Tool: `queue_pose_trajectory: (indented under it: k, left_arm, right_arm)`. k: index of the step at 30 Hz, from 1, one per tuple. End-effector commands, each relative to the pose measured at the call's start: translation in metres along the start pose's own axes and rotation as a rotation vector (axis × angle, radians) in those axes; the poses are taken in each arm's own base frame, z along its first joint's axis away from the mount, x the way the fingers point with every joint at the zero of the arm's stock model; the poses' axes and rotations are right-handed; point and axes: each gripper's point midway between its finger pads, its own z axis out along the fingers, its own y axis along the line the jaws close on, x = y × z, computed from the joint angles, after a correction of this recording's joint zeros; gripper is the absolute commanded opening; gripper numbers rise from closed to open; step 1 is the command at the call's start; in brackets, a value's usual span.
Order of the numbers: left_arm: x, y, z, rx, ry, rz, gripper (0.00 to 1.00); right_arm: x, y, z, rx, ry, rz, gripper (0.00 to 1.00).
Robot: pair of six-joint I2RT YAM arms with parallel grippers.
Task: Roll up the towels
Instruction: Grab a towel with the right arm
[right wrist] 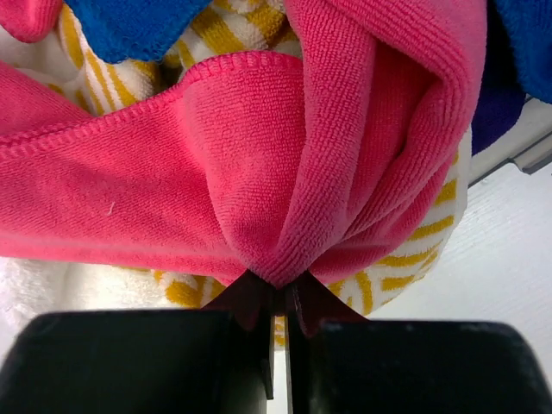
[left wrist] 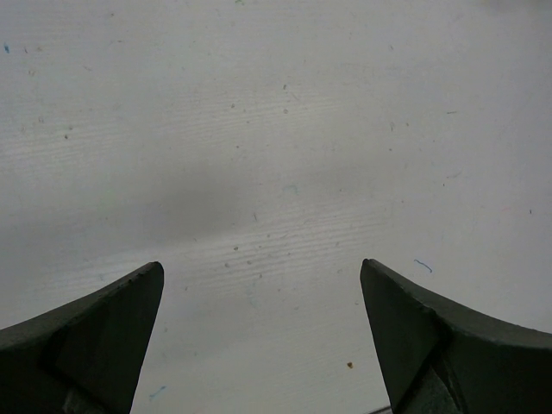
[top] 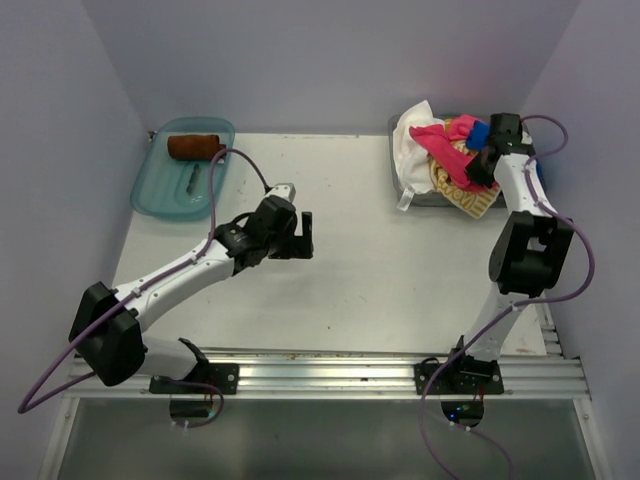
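one brown towel [top: 195, 146] lies rolled into a tight cylinder in the teal tray [top: 150, 195] at the far left, its long axis running left to right. four more towels sit in a loose, crumpled heap at the far right of the table [top: 380, 270], with no clear direction: one white towel [top: 410, 145], one pink towel [right wrist: 259, 172], one yellow-and-white striped towel [top: 465, 195] and one blue towel [top: 478, 135]. the right gripper [right wrist: 280, 289] has its fingers pinched nearly together on a bunched fold of the pink towel, plush and ribbed. the left gripper [left wrist: 263, 328] hangs over bare table, fingers spread wide, holding nothing.
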Motion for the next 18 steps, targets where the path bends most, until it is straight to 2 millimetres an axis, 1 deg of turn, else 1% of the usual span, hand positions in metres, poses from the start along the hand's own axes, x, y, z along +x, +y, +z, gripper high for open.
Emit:
queue_pose_trajectory:
  k: [1, 2, 3, 4, 5, 6, 7, 8, 9, 10, 11, 12, 13, 14, 15, 16, 17, 18]
  left_arm:
    - [-0.012, -0.009, -0.005, 0.054, -0.052, 0.009, 1.00]
    - [-0.012, -0.006, -0.004, 0.045, -0.051, 0.025, 1.00]
    - [-0.018, -0.003, -0.006, 0.024, -0.065, 0.029, 1.00]
    - [-0.022, 0.006, -0.006, 0.000, -0.069, 0.020, 1.00]
    - [-0.026, 0.013, -0.007, -0.013, -0.069, 0.021, 1.00]
    - [-0.030, 0.013, -0.009, 0.016, -0.059, 0.010, 1.00]
    - [-0.041, 0.030, -0.009, 0.007, -0.071, -0.024, 1.00]
    - [-0.046, 0.032, -0.010, 0.035, -0.072, -0.041, 1.00]
    - [-0.053, 0.038, -0.011, 0.031, -0.084, -0.052, 1.00]
    - [-0.061, 0.051, -0.012, 0.006, -0.096, -0.075, 1.00]
    - [-0.062, 0.057, -0.014, -0.009, -0.086, -0.086, 1.00]
    - [-0.069, 0.059, -0.017, -0.005, -0.098, -0.093, 1.00]
    - [-0.075, 0.065, -0.019, -0.012, -0.107, -0.109, 1.00]
    - [-0.076, 0.064, -0.021, 0.007, -0.105, -0.116, 1.00]
    - [-0.079, 0.064, -0.023, 0.016, -0.114, -0.122, 1.00]
    - [-0.084, 0.068, -0.028, 0.014, -0.136, -0.138, 1.00]
    - [-0.087, 0.061, -0.030, 0.059, -0.146, -0.150, 1.00]
    - [-0.087, 0.062, -0.031, 0.066, -0.148, -0.156, 1.00]
  right_arm:
    - [-0.039, 0.021, -0.029, -0.081, -0.109, 0.009, 0.00]
    - [-0.041, 0.024, -0.036, -0.104, -0.121, 0.014, 0.00]
    - [-0.053, 0.031, -0.062, -0.155, -0.163, 0.022, 0.00]
    - [-0.055, 0.041, -0.077, -0.217, -0.167, 0.018, 0.00]
    - [-0.058, 0.046, -0.093, -0.262, -0.188, 0.016, 0.00]
    - [-0.065, 0.054, -0.127, -0.317, -0.234, -0.001, 0.00]
    - [-0.071, 0.055, -0.149, -0.324, -0.282, -0.020, 0.00]
    - [-0.071, 0.058, -0.166, -0.337, -0.312, -0.040, 0.00]
    - [-0.066, 0.068, -0.184, -0.374, -0.329, -0.076, 0.00]
    - [-0.068, 0.071, -0.212, -0.420, -0.366, -0.082, 0.00]
    - [-0.066, 0.076, -0.227, -0.451, -0.371, -0.095, 0.00]
    - [-0.057, 0.087, -0.242, -0.487, -0.373, -0.131, 0.00]
    - [-0.054, 0.094, -0.259, -0.521, -0.388, -0.153, 0.00]
    - [-0.052, 0.098, -0.273, -0.531, -0.406, -0.168, 0.00]
    - [-0.043, 0.109, -0.285, -0.568, -0.405, -0.192, 0.00]
    - [-0.040, 0.113, -0.295, -0.599, -0.410, -0.197, 0.00]
    - [-0.039, 0.117, -0.301, -0.616, -0.410, -0.197, 0.00]
    - [-0.032, 0.124, -0.308, -0.655, -0.392, -0.207, 0.00]
